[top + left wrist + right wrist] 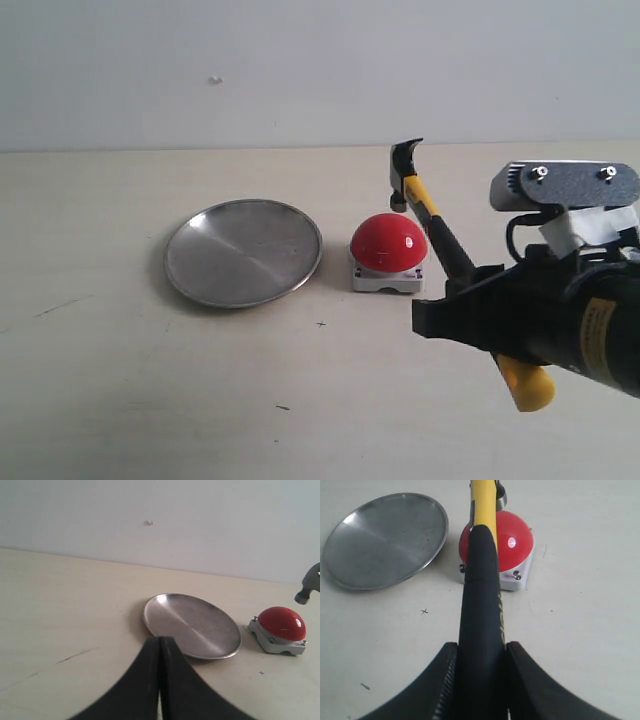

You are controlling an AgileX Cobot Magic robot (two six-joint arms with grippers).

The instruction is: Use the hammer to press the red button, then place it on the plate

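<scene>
My right gripper point(458, 297) point(481, 650) is shut on the black handle of the hammer point(432, 222) point(480, 580). The hammer slants up to the left, and its yellow rounded end sticks out below the gripper. Its dark head point(309, 583) hangs just above the far right side of the red button point(389, 243) point(281, 622) point(518, 542), with a small gap showing between them. The silver plate point(243, 252) point(190, 625) point(385, 540) lies left of the button with nothing on it. My left gripper point(160, 641) is shut on nothing, well above the table.
The pale wooden table point(120, 400) has a few dark scratch marks. A plain white wall point(300, 70) stands behind it. My right arm's black body point(560, 320) fills the lower right of the exterior view.
</scene>
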